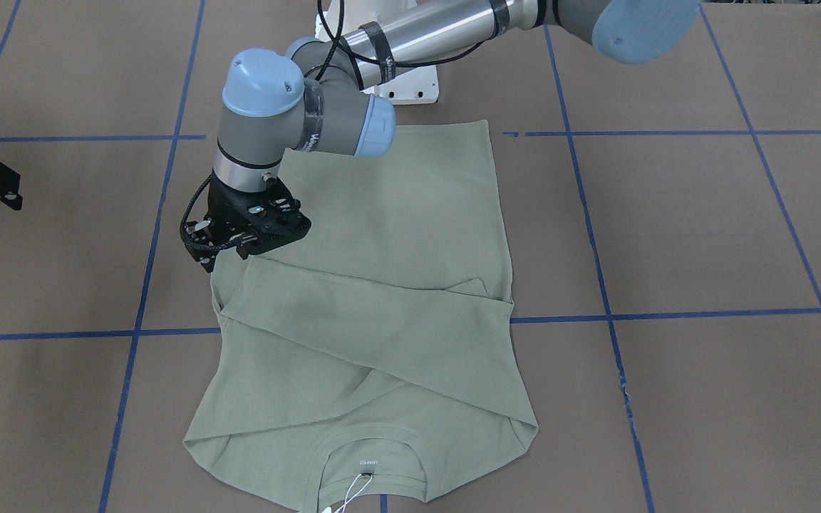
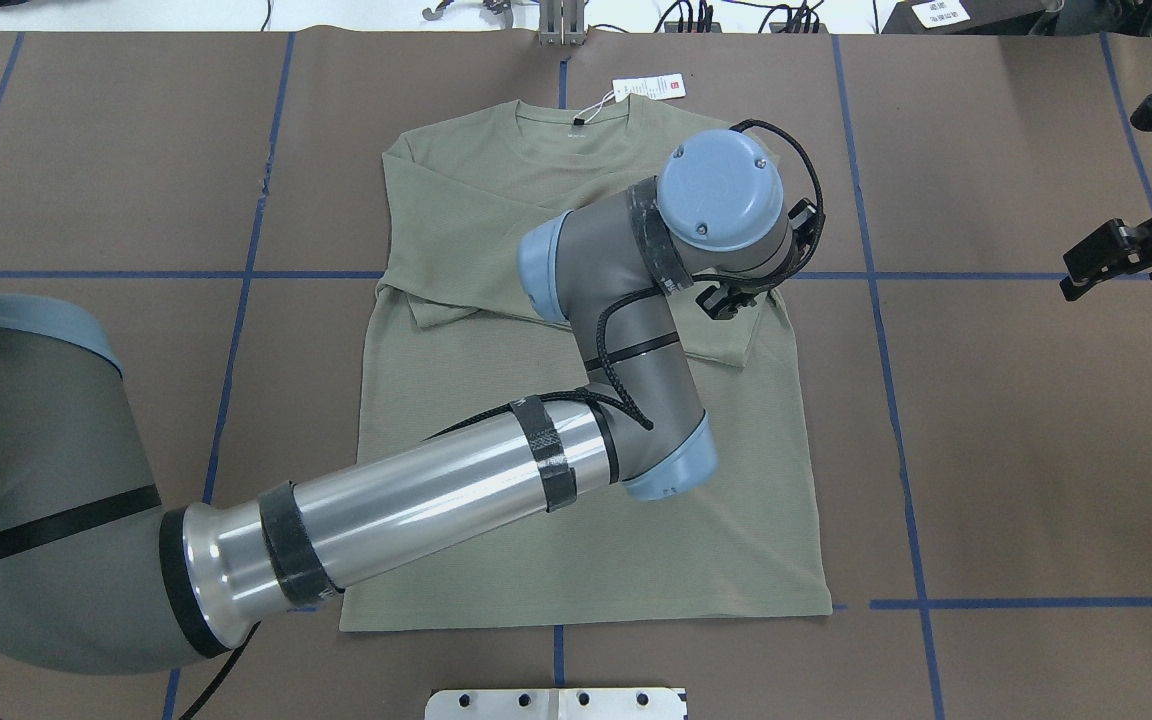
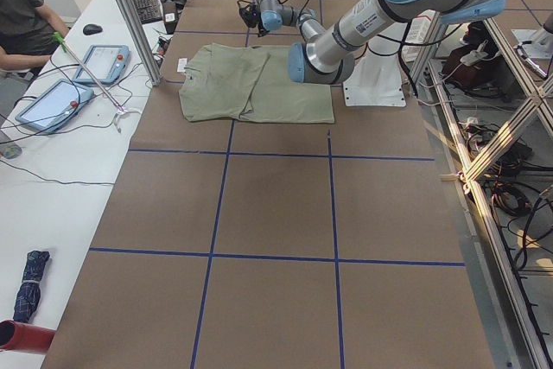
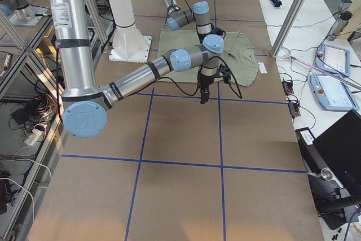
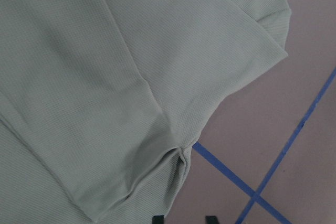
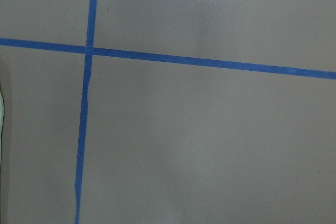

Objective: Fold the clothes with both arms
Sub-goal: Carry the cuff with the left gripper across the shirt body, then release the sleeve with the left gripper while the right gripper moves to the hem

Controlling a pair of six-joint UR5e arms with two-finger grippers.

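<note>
The olive-green shirt lies flat on the brown table, collar away from the robot. Both sleeves are folded across the chest, and the white hang tag lies beyond the collar. My left arm reaches across the shirt. Its gripper hovers over the folded sleeve's cuff at the shirt's right edge. In the left wrist view two fingertips stand apart well above the cloth, holding nothing. My right gripper hangs open over bare table, well to the right of the shirt.
Blue tape lines grid the brown table cover. The white base pedestal stands at the robot's side of the shirt. In the exterior left view a person, tablets and a metal post line the far table edge.
</note>
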